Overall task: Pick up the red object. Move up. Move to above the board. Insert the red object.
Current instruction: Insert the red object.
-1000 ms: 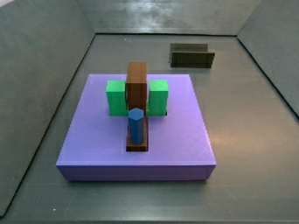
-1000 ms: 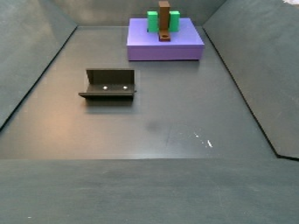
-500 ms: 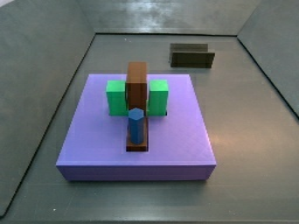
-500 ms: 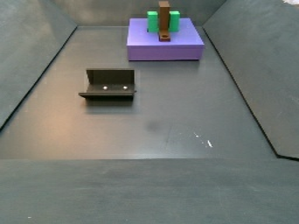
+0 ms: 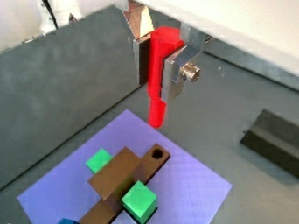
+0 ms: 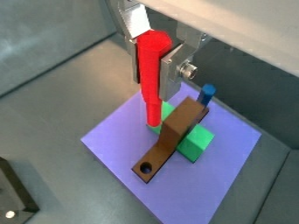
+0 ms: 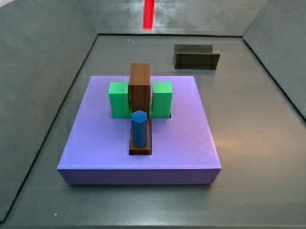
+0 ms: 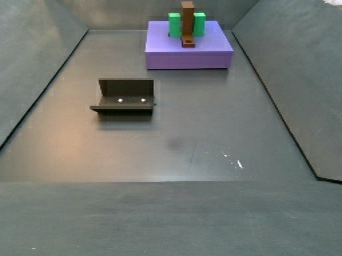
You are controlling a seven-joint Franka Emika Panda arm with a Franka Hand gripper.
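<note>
Above the board [image 5: 187, 179] — red object [image 5: 162, 74] in hand [image 5: 158, 54].

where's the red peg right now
The red object is clamped upright in the tool, in the air above the board in both wrist views, its lower tip over the brown piece's end with the hole.

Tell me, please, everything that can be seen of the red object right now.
The red object is a slim, smooth, bright red cylindrical peg of plain matte look. It hangs upright, its upper part clamped between the flat silver fingers of the gripper, its lower end free. In both wrist views it is in the air above the board, touching nothing but the fingers. In a side view only its lower part shows at the frame's upper edge.
</note>
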